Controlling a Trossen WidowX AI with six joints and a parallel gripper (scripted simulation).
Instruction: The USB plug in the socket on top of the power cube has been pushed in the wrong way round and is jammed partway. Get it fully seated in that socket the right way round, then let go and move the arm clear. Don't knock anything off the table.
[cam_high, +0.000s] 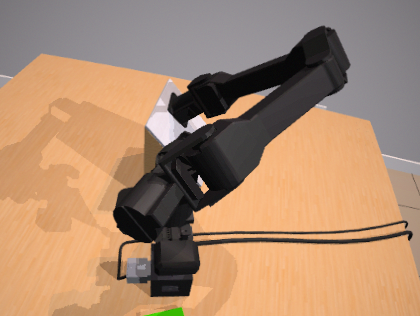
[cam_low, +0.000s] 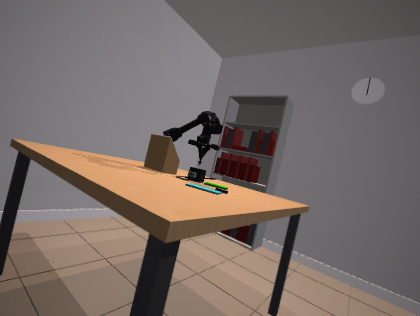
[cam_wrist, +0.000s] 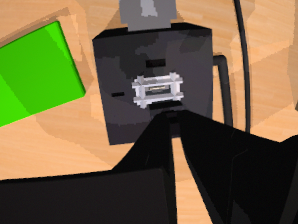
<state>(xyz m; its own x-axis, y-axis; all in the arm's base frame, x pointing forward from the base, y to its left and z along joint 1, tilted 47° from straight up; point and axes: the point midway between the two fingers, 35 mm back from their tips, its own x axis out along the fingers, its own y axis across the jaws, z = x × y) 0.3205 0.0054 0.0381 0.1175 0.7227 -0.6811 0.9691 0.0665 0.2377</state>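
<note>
The black power cube (cam_high: 171, 287) (cam_low: 198, 174) (cam_wrist: 122, 117) stands upright on the table. Its top socket has a silvery rim (cam_wrist: 139, 96) and shows open in the wrist view, with no plug seated in it. My gripper (cam_low: 200, 159) (cam_wrist: 172, 121) points down over the cube, shut on the dark USB plug (cam_wrist: 166, 106). The plug's end appears just beside the socket's lower edge in the wrist view; most of it is hidden by the fingers. Its height above the cube and which way round it is cannot be told. The fingertips are hidden in the top view.
A grey block-like plug (cam_high: 137, 270) (cam_wrist: 148, 14) sits in the cube's side. Black cables (cam_high: 300, 232) (cam_wrist: 245, 75) run beside the cube. A green block (cam_high: 170, 312) (cam_low: 216, 185) (cam_wrist: 40, 75) and a cyan strip (cam_low: 202, 189) lie nearby. A tan wedge-shaped box (cam_low: 160, 155) stands behind.
</note>
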